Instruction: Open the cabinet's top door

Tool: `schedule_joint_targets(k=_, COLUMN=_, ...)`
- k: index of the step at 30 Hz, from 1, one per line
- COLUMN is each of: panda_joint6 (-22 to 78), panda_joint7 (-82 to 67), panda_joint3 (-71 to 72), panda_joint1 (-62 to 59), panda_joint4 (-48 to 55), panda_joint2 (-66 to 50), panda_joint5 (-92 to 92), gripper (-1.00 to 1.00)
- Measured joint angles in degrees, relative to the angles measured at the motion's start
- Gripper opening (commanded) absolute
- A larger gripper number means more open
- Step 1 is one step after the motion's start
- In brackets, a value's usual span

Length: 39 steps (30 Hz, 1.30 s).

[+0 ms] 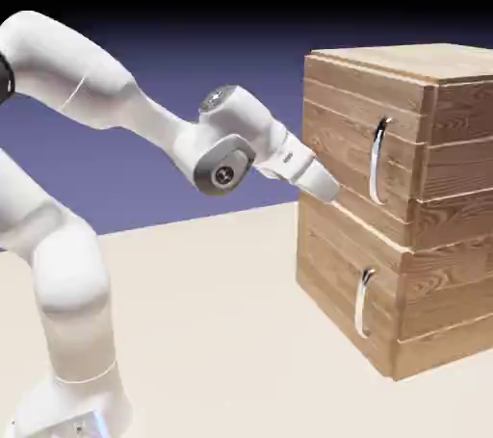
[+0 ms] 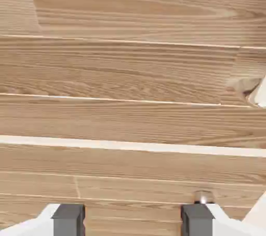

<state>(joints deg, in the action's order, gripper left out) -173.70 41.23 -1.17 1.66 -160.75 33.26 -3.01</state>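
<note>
On the exterior view's left you have plenty of open room: the pale table (image 1: 212, 330) spreads bare between the arm (image 1: 87, 90) and the cabinet (image 1: 404, 205), and nothing stands in the space under the forearm. Moving right, the gripper (image 1: 325, 186) points at the cabinet's front face and sits right up against its near vertical edge, close to the seam between the two doors; you cannot tell from here whether it touches the wood. The top door (image 1: 351, 142) lies just above and to the right of the fingertips, and its long curved silver handle (image 1: 378, 162) stands further right, apart from the gripper. The lower door's shorter handle (image 1: 363, 301) is well below.

In the hand view the wood planks fill the picture. The two grey fingertips (image 2: 68, 218) stand spread apart at the bottom edge with only wood between them, gripping nothing. A sliver of silver handle (image 2: 258, 94) shows at the right edge.
</note>
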Motion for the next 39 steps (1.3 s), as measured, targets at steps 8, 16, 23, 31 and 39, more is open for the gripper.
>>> schedule_joint_targets(k=8, panda_joint6=2.1, panda_joint7=-8.2, panda_joint3=-7.8, panda_joint1=6.5, panda_joint4=1.7, panda_joint2=4.0, panda_joint5=-19.9, gripper=0.00)
schedule_joint_targets(k=16, panda_joint6=4.1, panda_joint7=-16.3, panda_joint3=-15.6, panda_joint1=13.0, panda_joint4=3.3, panda_joint2=8.0, panda_joint5=-39.9, gripper=0.00)
schedule_joint_targets(k=23, panda_joint6=5.9, panda_joint7=-23.5, panda_joint3=-22.4, panda_joint1=18.6, panda_joint4=4.8, panda_joint2=11.5, panda_joint5=-57.3, gripper=0.00)
schedule_joint_targets(k=31, panda_joint6=8.0, panda_joint7=-31.6, panda_joint3=-30.2, panda_joint1=25.1, panda_joint4=6.4, panda_joint2=15.5, panda_joint5=-77.2, gripper=0.00)
schedule_joint_targets(k=39, panda_joint6=10.1, panda_joint7=-39.8, panda_joint3=-38.0, panda_joint1=31.6, panda_joint4=8.1, panda_joint2=19.4, panda_joint5=-97.2, gripper=0.00)
